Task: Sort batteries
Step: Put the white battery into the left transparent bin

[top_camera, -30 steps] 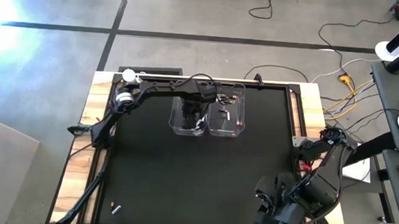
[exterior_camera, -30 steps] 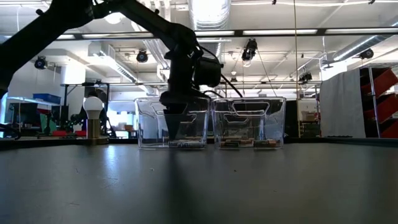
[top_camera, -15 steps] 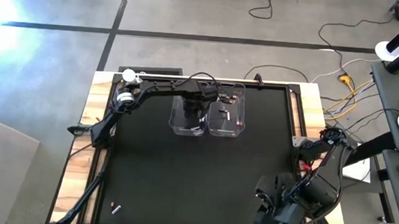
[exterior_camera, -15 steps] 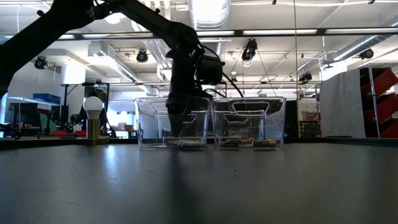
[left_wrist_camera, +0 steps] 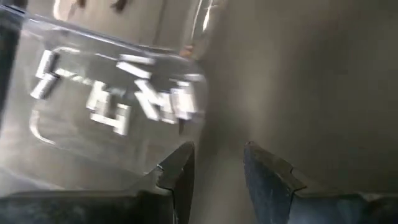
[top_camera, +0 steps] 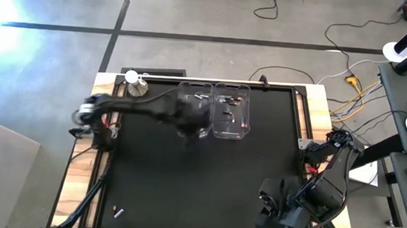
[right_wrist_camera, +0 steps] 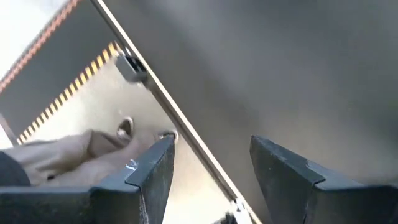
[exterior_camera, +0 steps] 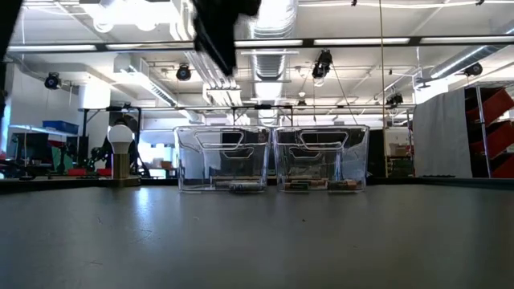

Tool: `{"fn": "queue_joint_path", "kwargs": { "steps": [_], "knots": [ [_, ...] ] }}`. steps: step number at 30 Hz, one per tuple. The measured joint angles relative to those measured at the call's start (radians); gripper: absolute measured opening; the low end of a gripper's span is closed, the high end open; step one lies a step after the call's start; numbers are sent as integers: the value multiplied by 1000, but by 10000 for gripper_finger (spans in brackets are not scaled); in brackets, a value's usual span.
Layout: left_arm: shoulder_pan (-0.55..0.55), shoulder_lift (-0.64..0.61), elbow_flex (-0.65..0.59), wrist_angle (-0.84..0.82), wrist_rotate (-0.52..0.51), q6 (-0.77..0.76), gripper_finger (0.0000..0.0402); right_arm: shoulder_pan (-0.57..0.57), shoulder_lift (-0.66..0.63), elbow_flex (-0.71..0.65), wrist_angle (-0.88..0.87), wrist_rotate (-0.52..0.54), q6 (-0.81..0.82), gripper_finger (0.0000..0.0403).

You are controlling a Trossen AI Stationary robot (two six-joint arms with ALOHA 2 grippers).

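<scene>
Two clear plastic bins stand side by side at the table's far middle: the left bin (top_camera: 194, 105) and the right bin (top_camera: 232, 112). Silvery batteries (left_wrist_camera: 118, 102) lie on the left bin's floor, and dark batteries (top_camera: 229, 114) lie in the right bin. Two loose batteries lie on the mat near the front left corner. My left gripper (top_camera: 190, 133) hangs open above the mat, just in front of the left bin, with nothing between its fingers (left_wrist_camera: 177, 171). My right gripper (right_wrist_camera: 211, 168) waits open at the table's front right corner (top_camera: 271, 216).
A silver knob with a white ball (top_camera: 133, 81) stands at the far left corner, and shows in the low view as a post (exterior_camera: 120, 156) left of the bins. A wide stretch of black mat (top_camera: 199, 184) lies between the bins and the front edge.
My left gripper has opened inside the left bin, then risen fast out of it. It has swung toward the table's near and left side and now hangs high above the mat in front of the bin. The bins have stayed in place.
</scene>
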Motion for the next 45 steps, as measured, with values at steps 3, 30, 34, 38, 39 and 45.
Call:
{"fn": "queue_joint_path", "kwargs": {
  "steps": [3,30,34,38,39,45],
  "knots": [
    [-161,-126,-61,6,-32,-178,116,-5,0,-3,36,71,-33,203],
    [-1037,49,-421,232,167,-1322,116,-209,2,-233,534,151,-507,203],
    [-1065,34,-472,235,182,-1357,116,-195,2,-282,612,65,-467,203],
    [-1067,5,-539,238,200,-1385,116,-165,3,-317,708,55,-478,203],
    [-1067,-6,-558,239,203,-1390,116,-160,2,-325,736,56,-478,203],
    [-1074,-59,-639,248,256,-1423,116,-136,2,-338,783,56,-455,203]
  ]
}}
